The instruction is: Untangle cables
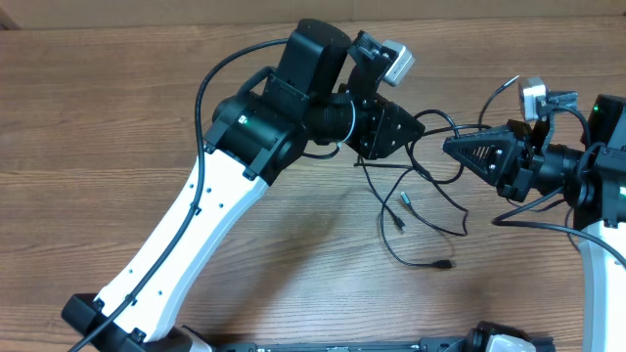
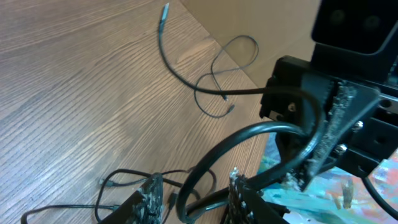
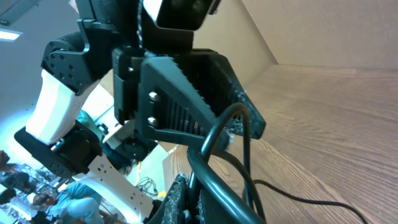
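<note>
Several thin black cables (image 1: 423,182) lie tangled on the wooden table between my two grippers. My left gripper (image 1: 419,128) reaches in from the left. In the left wrist view its fingers (image 2: 151,194) stand apart, and a black cable loop (image 2: 214,162) rises through the gap against the right finger. My right gripper (image 1: 452,147) points left and is shut on that cable (image 3: 231,127), pinched low between its pads (image 3: 180,186). Loose plug ends lie at the front (image 1: 445,264). In the left wrist view a silver-tipped cable (image 2: 164,12) sticks out in the air from my right gripper.
The left arm's white link (image 1: 186,235) crosses the table from the bottom left. The right arm's forearm reaches in at the right edge. More slack cable (image 2: 118,180) lies under the left gripper. Bare wood lies to the left and front.
</note>
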Available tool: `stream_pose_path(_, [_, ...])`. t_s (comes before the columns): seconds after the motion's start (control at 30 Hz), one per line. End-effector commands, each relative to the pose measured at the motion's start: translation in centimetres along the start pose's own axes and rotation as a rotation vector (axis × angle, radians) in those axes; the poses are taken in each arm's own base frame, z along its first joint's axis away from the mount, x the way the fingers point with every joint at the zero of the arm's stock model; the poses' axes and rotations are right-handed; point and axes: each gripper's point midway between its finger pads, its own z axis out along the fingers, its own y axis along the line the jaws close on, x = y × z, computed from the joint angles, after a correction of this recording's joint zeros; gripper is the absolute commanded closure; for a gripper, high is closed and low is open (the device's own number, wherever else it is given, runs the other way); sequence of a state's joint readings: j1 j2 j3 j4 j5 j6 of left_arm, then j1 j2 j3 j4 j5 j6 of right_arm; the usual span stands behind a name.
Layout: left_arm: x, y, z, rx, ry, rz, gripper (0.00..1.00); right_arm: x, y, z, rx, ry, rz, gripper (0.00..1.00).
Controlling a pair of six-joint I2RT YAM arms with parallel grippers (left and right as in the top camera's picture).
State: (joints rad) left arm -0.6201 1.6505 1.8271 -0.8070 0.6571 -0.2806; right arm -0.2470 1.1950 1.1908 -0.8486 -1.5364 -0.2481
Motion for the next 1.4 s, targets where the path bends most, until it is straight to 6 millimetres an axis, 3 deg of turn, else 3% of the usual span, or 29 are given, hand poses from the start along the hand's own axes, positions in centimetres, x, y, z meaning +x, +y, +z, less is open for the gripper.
stream_pose_path(0.0, [-0.2, 0.5, 0.6, -0.01, 0.004, 0.008, 0.65, -0.3, 0.8, 0.1, -0.038, -0.003, -0.033, 0.96])
stream_pose_path(0.2, [-0.1, 0.7, 0.7, -0.013, 0.007, 0.005, 0.71, -0.3, 0.8, 0.1, -0.038, -0.003, -0.033, 0.96])
stream_pose_path(0.53, [-0.4, 0.8, 0.6, -0.013, -0.003, 0.007, 0.71, -0.3, 0.8, 0.1, -0.038, -0.003, -0.033, 0.96])
stream_pose_path(0.57, [-0.4, 0.7, 0.7, -0.01, -0.003, 0.009, 0.73, -0.3, 0.8, 0.1, -0.038, -0.003, -0.033, 0.96])
stream_pose_path(0.67, [-0.2, 0.2, 0.9, -0.001, 0.002, 0.017, 0.96, -0.3, 0.8, 0.1, -0.037, -0.003, -0.033, 0.96])
stream_pose_path(1.1, [0.1, -0.5, 1.3, 0.012, 0.013, 0.027, 0.96, -0.3, 0.7, 0.1, -0.027, -0.001, -0.03, 0.96])
stream_pose_path(1.2, [0.1, -0.5, 1.3, 0.012, 0.012, 0.027, 0.96, 0.0, -1.1, 0.1, 0.075, 0.016, 0.002, 0.96])
stream_pose_path(1.37, [0.0, -0.5, 1.3, 0.012, 0.011, 0.004, 0.96, 1.0, -6.9, -1.4, 0.43, 0.031, 0.204, 0.96])
